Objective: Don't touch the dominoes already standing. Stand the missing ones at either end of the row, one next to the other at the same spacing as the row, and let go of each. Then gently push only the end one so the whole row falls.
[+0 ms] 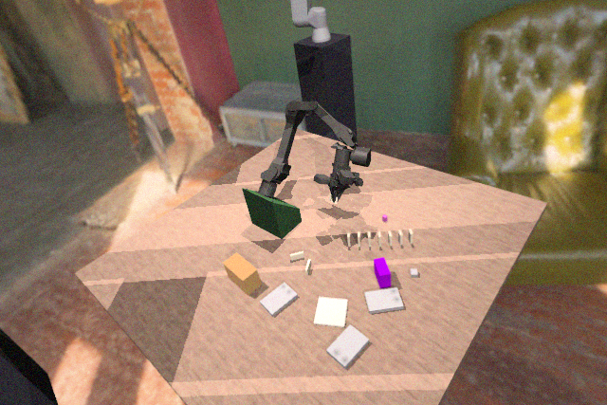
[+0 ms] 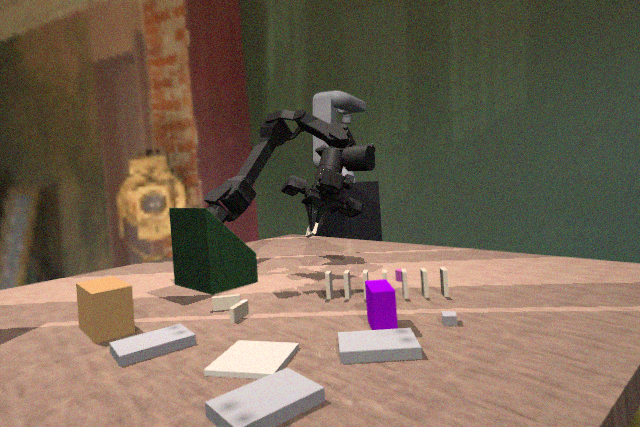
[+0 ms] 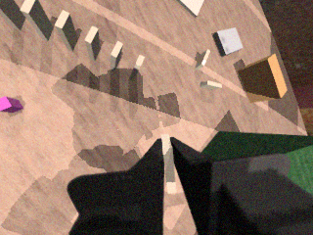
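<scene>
Gripper (image 1: pixel 336 198) clamped on a pale domino (image 3: pixel 167 156), pointing down, held above the table (image 1: pixel 441 263) behind the row. Domino pinched on edge between the dark fingers, its tip poking past them.

Row (image 1: pixel 379 238) of seven standing dominoes well apart from the gripper, toward the front right. Two spare dominoes (image 1: pixel 301 260) lying near the row's left end, beside a green wedge (image 1: pixel 271 212). Purple block (image 1: pixel 381 271) just in front of the row; orange cube (image 1: pixel 242 272) and flat tiles (image 1: pixel 330 311) nearer the front edge.
</scene>
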Robot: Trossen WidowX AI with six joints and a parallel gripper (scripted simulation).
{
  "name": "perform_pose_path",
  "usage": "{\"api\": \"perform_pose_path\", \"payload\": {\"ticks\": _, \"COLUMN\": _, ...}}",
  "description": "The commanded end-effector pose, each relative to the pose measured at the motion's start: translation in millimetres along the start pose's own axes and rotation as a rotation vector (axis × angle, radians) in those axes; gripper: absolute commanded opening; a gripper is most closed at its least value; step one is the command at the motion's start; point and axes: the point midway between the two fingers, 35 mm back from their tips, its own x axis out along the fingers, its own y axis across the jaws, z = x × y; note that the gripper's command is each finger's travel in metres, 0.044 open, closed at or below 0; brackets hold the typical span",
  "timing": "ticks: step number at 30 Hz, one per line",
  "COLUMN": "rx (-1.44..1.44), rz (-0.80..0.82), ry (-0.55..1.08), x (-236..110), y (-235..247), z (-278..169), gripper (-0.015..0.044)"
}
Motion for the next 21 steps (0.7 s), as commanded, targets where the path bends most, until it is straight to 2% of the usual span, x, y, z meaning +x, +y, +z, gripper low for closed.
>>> {"api": "perform_pose_path", "payload": {"ticks": 1, "rx": 0.007, "rz": -0.053, "ry": -0.097, "x": 5.3, "y": -1.2, "z": 0.1, "gripper": 0.0021}}
{"api": "perform_pose_path", "payload": {"ticks": 11, "rx": 0.035, "rz": -0.113, "ry": -0.343, "x": 10.2, "y": 1.6, "z": 1.5, "gripper": 0.0021}}
{"api": "perform_pose_path", "payload": {"ticks": 21, "rx": 0.088, "rz": -0.087, "ry": -0.602, "x": 5.4, "y": 8.8, "z": 1.1, "gripper": 0.0021}}
